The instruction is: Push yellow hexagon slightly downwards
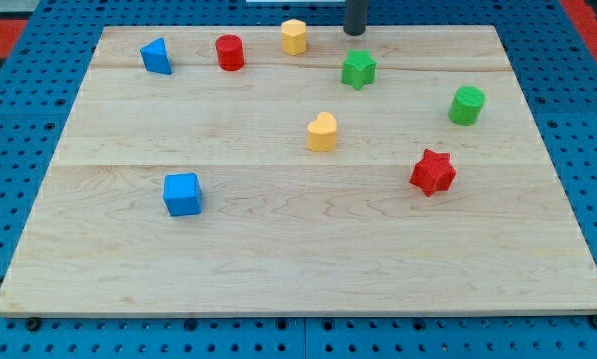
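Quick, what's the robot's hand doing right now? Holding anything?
No hand: just my tip, holding nothing, at the view's top, right of the yellow hexagon, not touching it.

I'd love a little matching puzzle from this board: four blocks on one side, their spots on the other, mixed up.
Blocks:
1. yellow hexagon
2. blue cube
3. green cylinder
4. yellow heart

Places:
A. near the view's right edge
B. near the board's middle
C. at the view's top, left of my tip
D. lower left of the view

Pairs: 1-C, 2-D, 3-A, 4-B
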`<action>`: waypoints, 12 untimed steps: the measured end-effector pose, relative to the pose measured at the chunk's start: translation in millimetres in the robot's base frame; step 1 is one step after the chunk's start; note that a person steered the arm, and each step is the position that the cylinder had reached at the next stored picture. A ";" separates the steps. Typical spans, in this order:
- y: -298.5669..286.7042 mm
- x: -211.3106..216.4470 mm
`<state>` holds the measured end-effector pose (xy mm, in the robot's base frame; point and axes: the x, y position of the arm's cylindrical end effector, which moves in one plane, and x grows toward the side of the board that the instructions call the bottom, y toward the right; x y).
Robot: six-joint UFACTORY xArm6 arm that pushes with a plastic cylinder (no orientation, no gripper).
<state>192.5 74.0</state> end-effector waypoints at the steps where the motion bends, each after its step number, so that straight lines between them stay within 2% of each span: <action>1: -16.2 -0.6; 3: -52.6 1.3; 5: -125.7 1.2; 6: -140.5 1.5; 7: -118.8 22.2; 10: -112.7 50.5; 12: -105.2 93.9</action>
<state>286.3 -31.2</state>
